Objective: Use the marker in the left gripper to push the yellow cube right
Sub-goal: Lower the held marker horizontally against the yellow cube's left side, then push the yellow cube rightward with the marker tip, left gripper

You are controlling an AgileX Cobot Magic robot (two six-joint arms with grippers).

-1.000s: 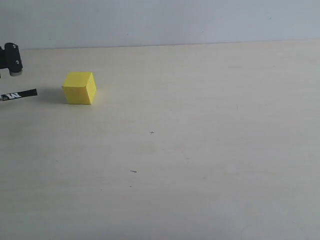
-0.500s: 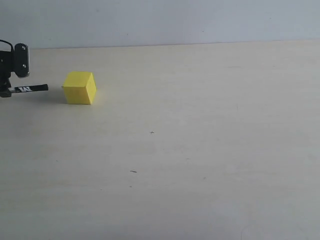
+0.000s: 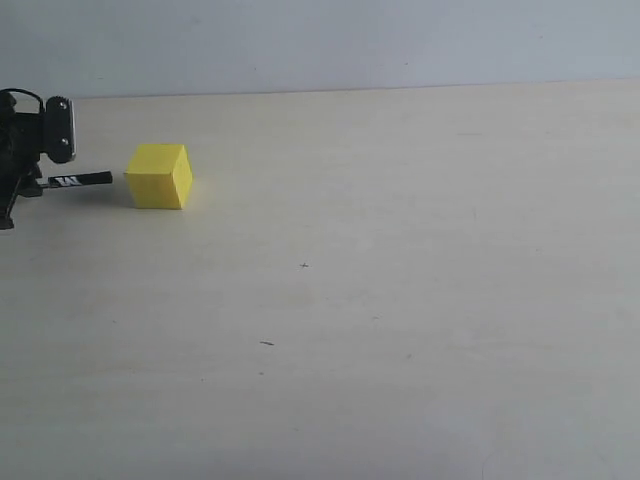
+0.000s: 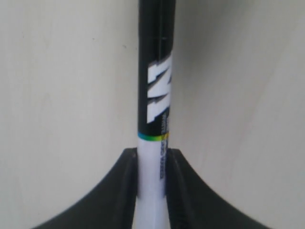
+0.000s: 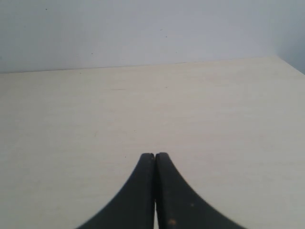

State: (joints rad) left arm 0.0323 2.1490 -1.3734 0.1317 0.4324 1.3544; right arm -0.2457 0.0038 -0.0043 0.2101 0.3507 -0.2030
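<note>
The yellow cube [image 3: 158,176] rests on the pale table at the left of the exterior view. My left gripper [image 3: 35,183] comes in from the left edge, shut on the marker [image 3: 82,180], whose black cap points right at the cube with a small gap between tip and cube. In the left wrist view the black fingers [image 4: 125,179] clamp the white barrel of the marker [image 4: 153,109], and the cube is out of sight there. My right gripper [image 5: 155,155] shows only in its own wrist view, shut and holding nothing.
The light wooden table [image 3: 400,300] stretches wide to the right of the cube, bare but for a few tiny dark specks [image 3: 304,265]. A grey wall [image 3: 320,40] runs along the table's far edge.
The left gripper has slid right with the marker over the last second. The marker tip has closed most of the gap to the cube. The cube has stayed where it was.
</note>
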